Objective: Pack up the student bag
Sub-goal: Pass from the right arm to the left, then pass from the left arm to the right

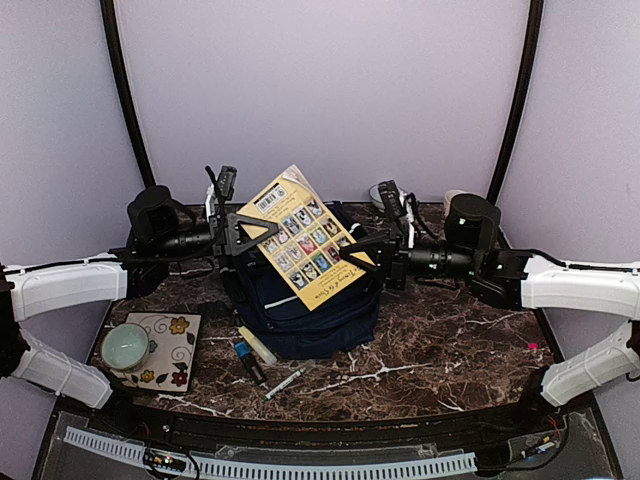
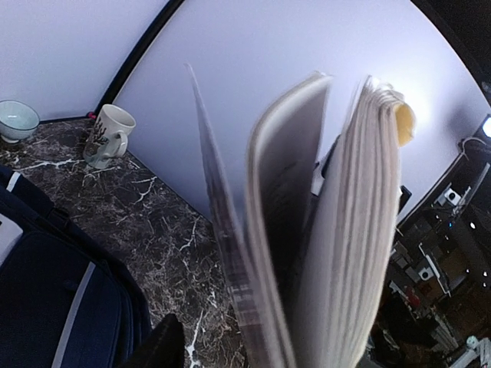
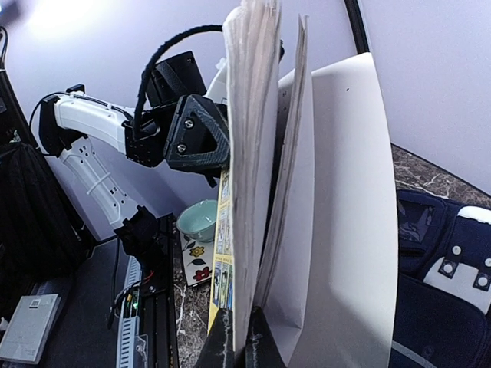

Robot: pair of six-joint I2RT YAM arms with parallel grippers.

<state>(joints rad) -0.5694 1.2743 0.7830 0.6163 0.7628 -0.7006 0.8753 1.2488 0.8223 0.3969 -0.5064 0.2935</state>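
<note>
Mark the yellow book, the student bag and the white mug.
yellow book (image 1: 305, 240), top external view, centre of its cover.
student bag (image 1: 320, 322), top external view, navy front below the book.
white mug (image 2: 110, 132), left wrist view, side of its body.

marbled tabletop (image 1: 450, 350): student bag (image 1: 310, 320) at centre, flowered tile (image 1: 178, 345) at the near left corner, markers (image 1: 250, 358) and a pen (image 1: 288, 381) by the near edge, mug (image 2: 107, 134) far back.

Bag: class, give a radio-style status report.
Right tool shut on book. Left tool at book's edge, grip unclear. Bag under book; path looks clear.
</note>
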